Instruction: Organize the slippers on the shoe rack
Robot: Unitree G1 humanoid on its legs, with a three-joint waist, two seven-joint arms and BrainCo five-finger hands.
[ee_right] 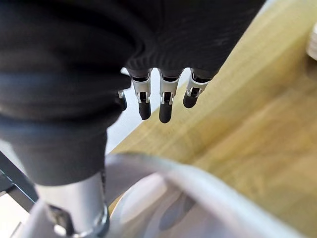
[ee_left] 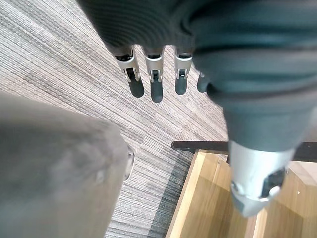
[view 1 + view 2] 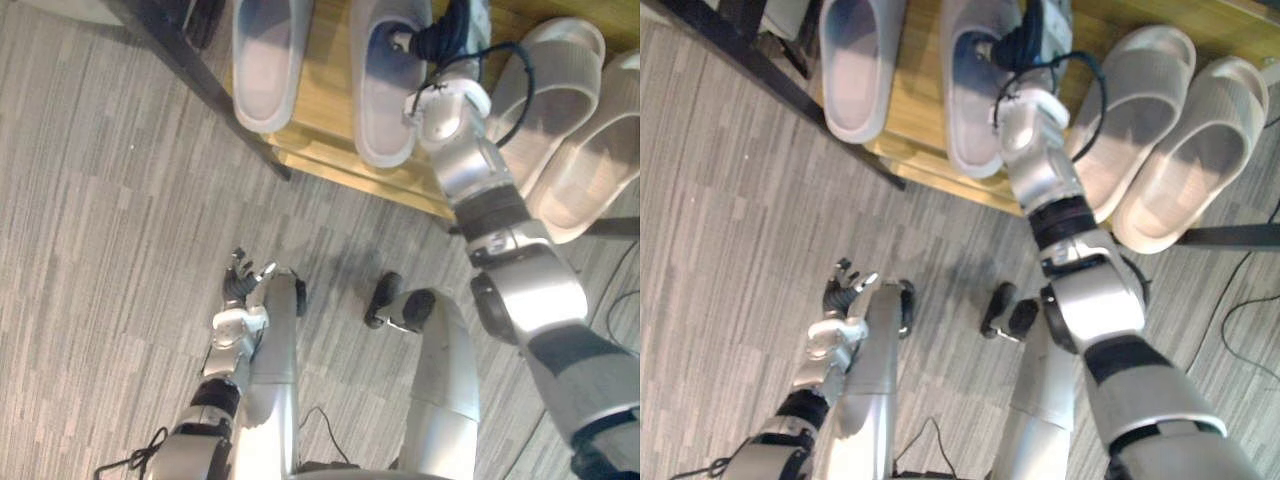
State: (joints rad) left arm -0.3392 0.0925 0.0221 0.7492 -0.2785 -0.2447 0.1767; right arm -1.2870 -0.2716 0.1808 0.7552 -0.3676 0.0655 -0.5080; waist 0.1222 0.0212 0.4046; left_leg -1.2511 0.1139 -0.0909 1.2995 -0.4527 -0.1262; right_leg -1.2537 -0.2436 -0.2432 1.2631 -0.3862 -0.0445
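Fingers, right: straight and loose (image 1: 166, 106), reaching out over bare wood, curled round nothing; thumb set low beside a slipper strap, its tip cut off.
Fingers, left: straight, slightly spread (image 2: 156, 84), nothing held, over the carpet (image 3: 100, 250).
Right hand (image 3: 438, 38): up at the shoe rack (image 3: 330, 105), over the strap end of the grey slipper (image 3: 385, 110).
Left hand (image 3: 243, 283): low, well apart from the rack.
Slippers: all four on the wooden shelf. Second grey slipper (image 3: 268, 60) lies parallel on the left, with a strip of wood between. Pale slipper pair (image 3: 545, 95) on the right, side by side and angled.
Edges: grey heels stop just short of the shelf's front edge; pale heels reach it, and whether they go past it cannot be told.
Room: open carpet in front of the rack; black frame bar (image 3: 205, 88) slants across left of the grey pair.
Materials: slippers smooth, moulded, rounded, wide strap; shelf light grained wood; carpet grey, fine stripes.
Hidden: far ends of the grey slippers cut off; right arm covers part of the nearer pale slipper; hand-to-slipper contact not readable.
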